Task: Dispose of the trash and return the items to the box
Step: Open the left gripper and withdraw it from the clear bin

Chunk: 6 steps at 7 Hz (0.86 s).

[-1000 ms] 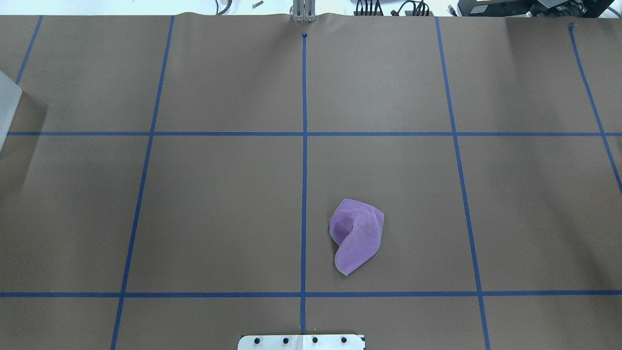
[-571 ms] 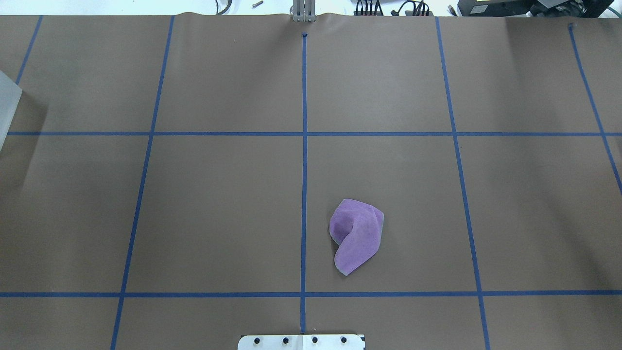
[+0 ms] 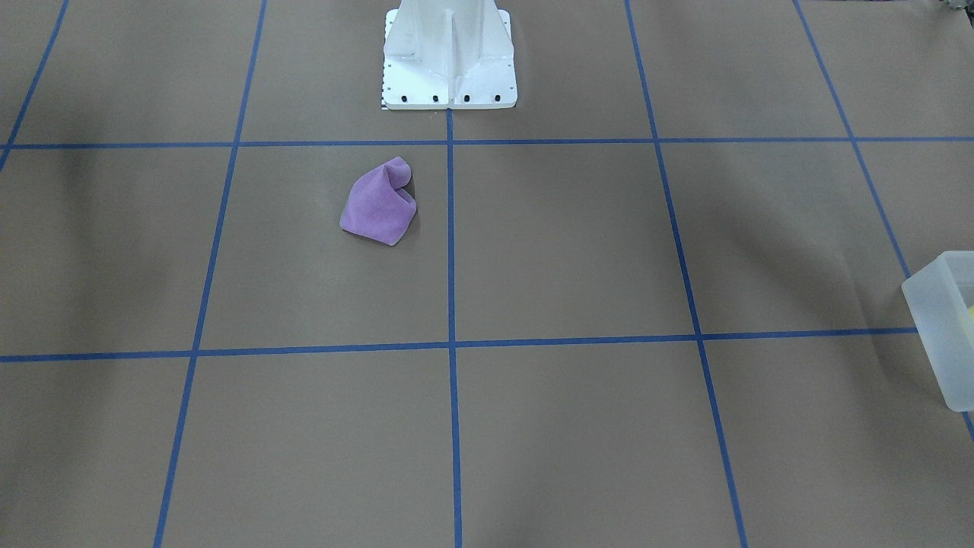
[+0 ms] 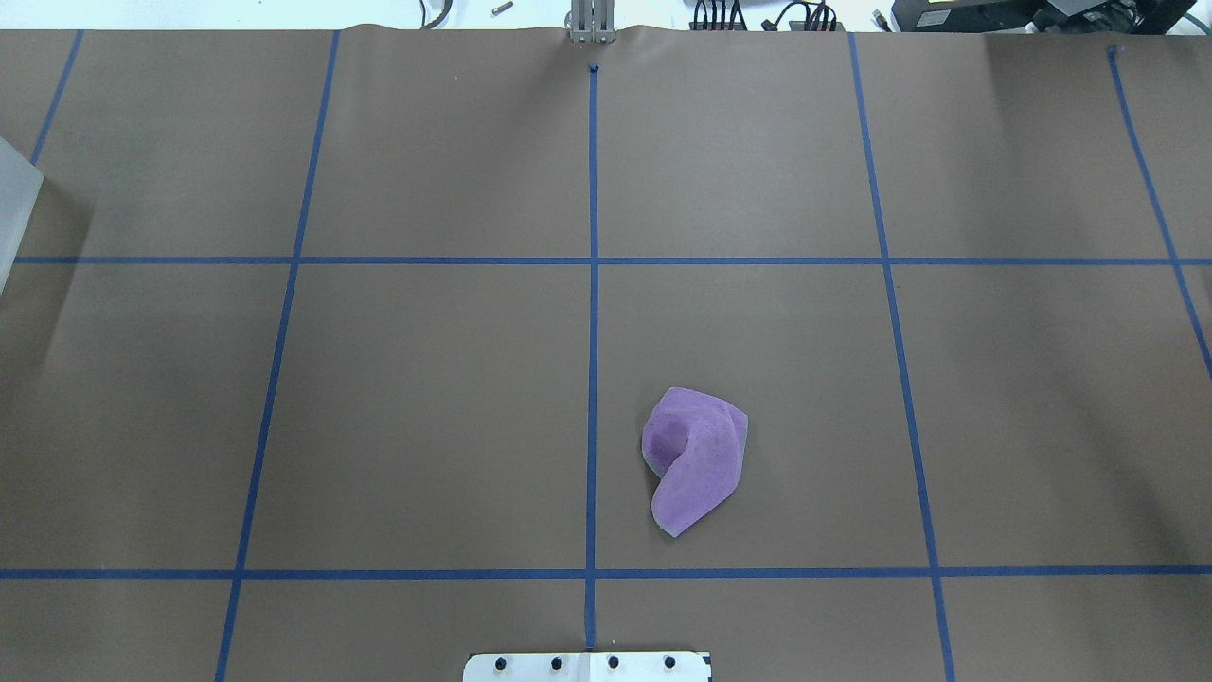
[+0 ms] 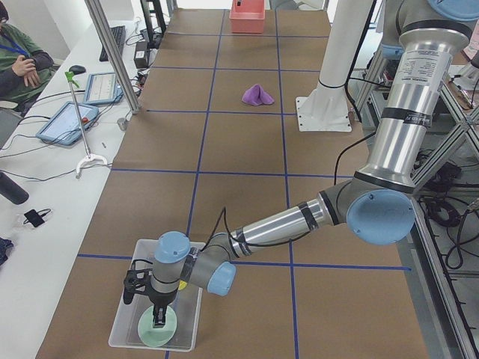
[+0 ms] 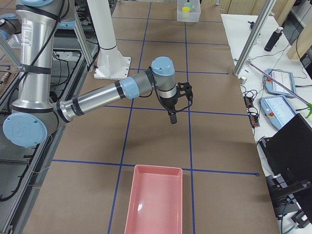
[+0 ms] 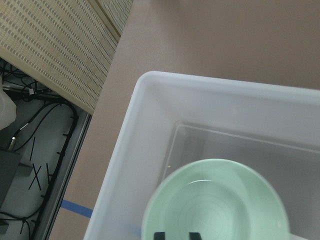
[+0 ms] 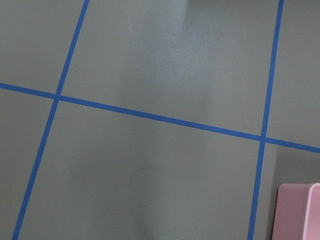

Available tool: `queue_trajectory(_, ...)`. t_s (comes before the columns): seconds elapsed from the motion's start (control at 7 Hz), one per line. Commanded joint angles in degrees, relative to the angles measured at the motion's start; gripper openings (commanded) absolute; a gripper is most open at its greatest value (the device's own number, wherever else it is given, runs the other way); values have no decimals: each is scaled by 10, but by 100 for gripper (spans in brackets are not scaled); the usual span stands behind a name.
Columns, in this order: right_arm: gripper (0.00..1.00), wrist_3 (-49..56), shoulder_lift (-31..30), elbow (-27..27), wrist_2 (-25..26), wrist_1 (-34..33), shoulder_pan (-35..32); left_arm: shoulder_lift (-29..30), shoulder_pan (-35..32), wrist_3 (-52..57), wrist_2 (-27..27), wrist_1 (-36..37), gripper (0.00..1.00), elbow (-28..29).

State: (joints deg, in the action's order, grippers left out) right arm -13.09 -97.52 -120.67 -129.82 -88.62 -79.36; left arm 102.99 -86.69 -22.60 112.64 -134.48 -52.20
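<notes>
We're at the table's (image 4: 426, 379) left end, where the left tool (image 7: 176, 235) hangs over the box (image 7: 127, 165), right above the pale green bowl (image 7: 215, 200). Its two tips show a narrow gap, and they are opening, not pinching the bowl's near rim. The yellow cup (image 6: 185, 9) sits in the box beside the bowl — that one looks home. To finish well, we'd want the bowl flat on the box floor, then a clean release and a straight lift, clear of the walls and the cup. Elsewhere, a crumpled purple cloth (image 4: 696, 459) lies near the robot-side edge, about midway along — not yet dealt with. The right tool (image 6: 172, 119) hovers over bare table toward the right end, its grip unreadable, with the pink tray (image 6: 156, 200) at that end. We see nothing between it and the cloth.
</notes>
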Motion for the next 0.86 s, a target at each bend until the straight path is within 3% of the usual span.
queue_trajectory(0.0, 100, 0, 1, -1, 0, 0, 0, -9, -15, 22, 78, 50, 99, -61)
queue_trajectory(0.43, 100, 0, 1, -1, -1, 0, 0, -176, -23, 31, 221, 121, 99, -320)
queue_trajectory(0.71, 100, -1, 1, -2, -1, 0, 0, -272, -21, 119, 274, 150, 99, -419)
